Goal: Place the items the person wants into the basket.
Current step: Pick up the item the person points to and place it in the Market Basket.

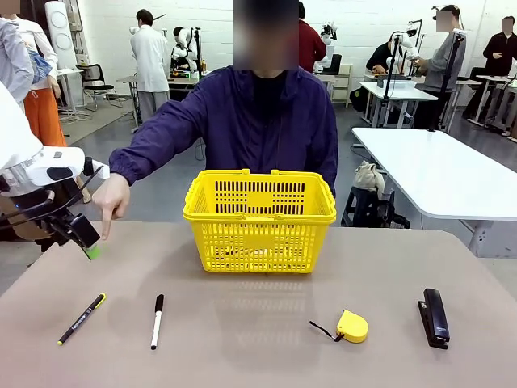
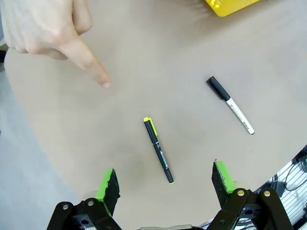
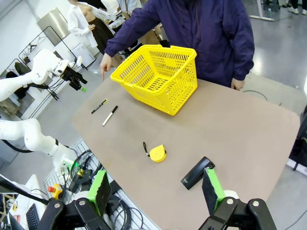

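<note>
Pointing at table (image 1: 258,347) near its left edge, person's hand (image 1: 113,202) held with index finger out; left gripper (image 2: 165,177) spread wide near pen (image 1: 81,318); marker (image 1: 157,321) laid beside pen, basket (image 1: 258,212) farther back; right gripper (image 3: 156,184) spread wide too.

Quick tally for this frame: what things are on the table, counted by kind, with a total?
Pens and markers: 2, a black pen and a white marker
Yellow tape measure: 1
Black stapler: 1
Yellow basket: 1
Total: 5
</note>
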### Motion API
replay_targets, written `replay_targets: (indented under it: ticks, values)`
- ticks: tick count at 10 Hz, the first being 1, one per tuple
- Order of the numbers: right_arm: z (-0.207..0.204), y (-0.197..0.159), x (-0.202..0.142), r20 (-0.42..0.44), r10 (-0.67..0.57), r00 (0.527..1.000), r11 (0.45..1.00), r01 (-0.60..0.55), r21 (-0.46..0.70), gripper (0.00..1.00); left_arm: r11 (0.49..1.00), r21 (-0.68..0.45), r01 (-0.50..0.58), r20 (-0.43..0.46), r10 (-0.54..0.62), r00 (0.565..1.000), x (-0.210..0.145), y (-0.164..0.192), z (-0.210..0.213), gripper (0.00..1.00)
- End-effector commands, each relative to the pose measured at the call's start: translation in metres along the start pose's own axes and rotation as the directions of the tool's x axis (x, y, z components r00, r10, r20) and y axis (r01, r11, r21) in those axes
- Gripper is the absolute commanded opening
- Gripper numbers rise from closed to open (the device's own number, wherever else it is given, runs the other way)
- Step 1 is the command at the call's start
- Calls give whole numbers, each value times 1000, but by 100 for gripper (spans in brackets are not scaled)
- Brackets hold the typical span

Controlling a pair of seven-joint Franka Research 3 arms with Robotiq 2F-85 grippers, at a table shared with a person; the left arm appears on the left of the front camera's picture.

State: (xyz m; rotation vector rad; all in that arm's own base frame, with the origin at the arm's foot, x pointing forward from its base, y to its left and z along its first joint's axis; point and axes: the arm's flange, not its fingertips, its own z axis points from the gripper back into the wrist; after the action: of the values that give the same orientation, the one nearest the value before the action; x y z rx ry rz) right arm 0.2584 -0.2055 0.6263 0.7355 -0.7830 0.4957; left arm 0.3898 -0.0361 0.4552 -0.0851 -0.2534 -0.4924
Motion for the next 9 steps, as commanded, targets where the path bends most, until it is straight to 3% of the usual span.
replay_targets:
  ticks: [1,4,7,9]
  values:
    - [-2,0,0,26,13,1000,1000,-14,19,100,1000,6,-2,-9,2,1000,-2,-2,2,100]
    - [-2,0,0,26,13,1000,1000,-14,19,100,1000,-2,2,2,-2,1000,0,-1,0,100]
    - [-2,0,0,26,13,1000,1000,-14,19,100,987,148,-60,-15,63,998,-11,-11,-49,100]
    - [-2,0,0,26,13,1000,1000,-14,19,100,983,169,-66,-33,73,997,-22,-21,-74,100]
